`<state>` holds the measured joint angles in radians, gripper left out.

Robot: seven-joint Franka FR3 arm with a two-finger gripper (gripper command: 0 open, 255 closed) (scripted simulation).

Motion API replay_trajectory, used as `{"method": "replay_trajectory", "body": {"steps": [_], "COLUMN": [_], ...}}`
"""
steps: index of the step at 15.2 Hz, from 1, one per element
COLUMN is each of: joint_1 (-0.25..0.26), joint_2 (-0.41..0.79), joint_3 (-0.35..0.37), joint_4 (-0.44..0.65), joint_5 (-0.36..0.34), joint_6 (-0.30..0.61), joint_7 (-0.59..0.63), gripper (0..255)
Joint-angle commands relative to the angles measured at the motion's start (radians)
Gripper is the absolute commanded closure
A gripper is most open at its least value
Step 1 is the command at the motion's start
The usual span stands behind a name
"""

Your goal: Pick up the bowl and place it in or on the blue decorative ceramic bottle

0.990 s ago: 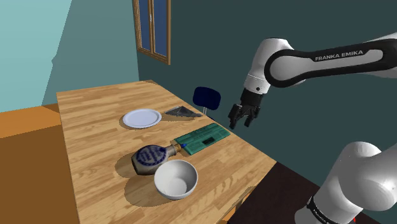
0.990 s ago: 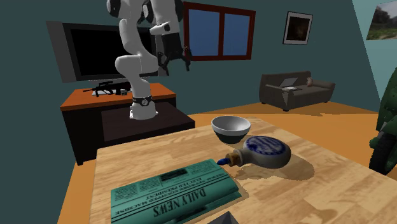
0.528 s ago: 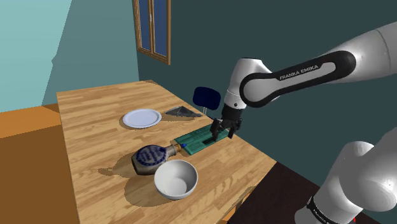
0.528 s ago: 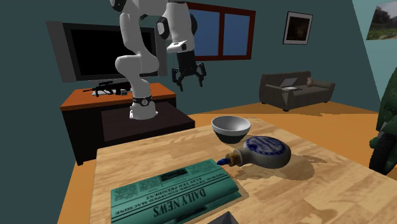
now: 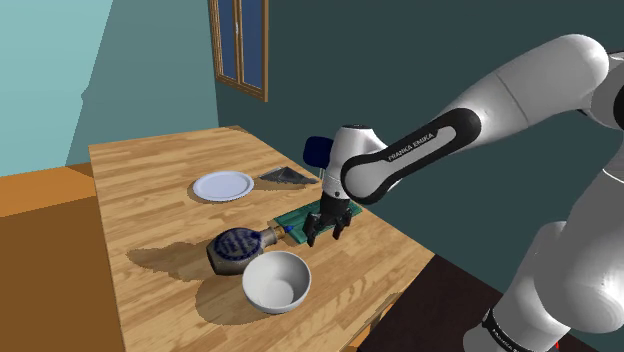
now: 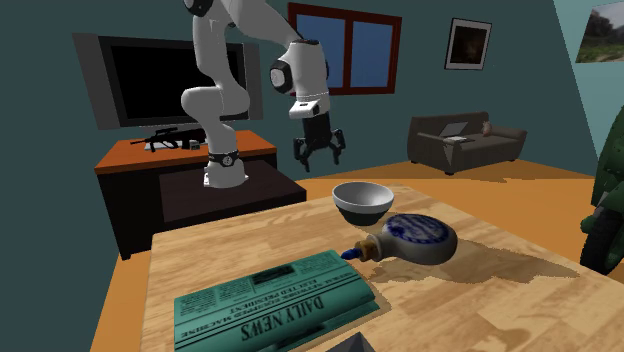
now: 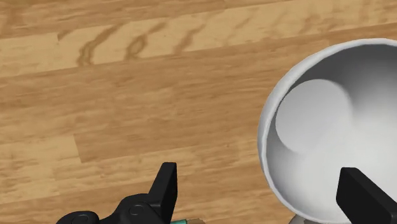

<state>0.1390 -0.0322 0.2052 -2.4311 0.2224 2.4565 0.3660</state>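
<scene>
A white bowl (image 5: 277, 282) stands upright on the wooden table (image 5: 150, 170), near the edge closest to the stand. Touching or nearly touching it lies a blue patterned bottle (image 5: 235, 247) on its side, with its tan neck toward the newspaper. My black gripper (image 5: 322, 237) hangs open above the table, higher than the bowl and just beside it. The second exterior view has the gripper (image 6: 320, 157) up behind the bowl (image 6: 362, 201) and the bottle (image 6: 415, 236). From the wrist, the bowl (image 7: 331, 133) lies partly under one finger; the gripper (image 7: 257, 169) holds nothing.
A green newspaper (image 5: 325, 208) lies by the table's far edge, with a white plate (image 5: 223, 185) and a dark grey flat object (image 5: 285, 175) farther along. A blue chair (image 5: 322, 152) stands behind that edge. A TV cabinet (image 6: 185, 150) stands behind the stand.
The arm has swung down and toward the shoulder view's left, bringing the gripper from high beside the table to above the table just beside the bowl. The fingers stayed open.
</scene>
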Motion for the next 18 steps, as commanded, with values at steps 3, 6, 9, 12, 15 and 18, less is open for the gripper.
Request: {"method": "replay_trajectory", "body": {"steps": [3, 6, 9, 12, 15, 18], "joint_1": [0.017, 0.027, 0.032, 0.039, 0.039, 0.039], "joint_2": [0.175, 0.228, 0.266, 0.311, 0.311, 0.311], "joint_3": [0.012, 0.011, 0.010, 0.009, 0.008, 0.008], "joint_4": [0.085, 0.108, 0.108, 0.111, 0.111, 0.111], "joint_5": [-0.042, -0.056, -0.061, -0.068, -0.068, -0.068], "joint_6": [0.085, 0.114, 0.151, 0.194, 0.194, 0.194], "joint_7": [0.047, 0.062, 0.065, 0.070, 0.070, 0.070], "gripper": [0, 0, 0, 0, 0, 0]}}
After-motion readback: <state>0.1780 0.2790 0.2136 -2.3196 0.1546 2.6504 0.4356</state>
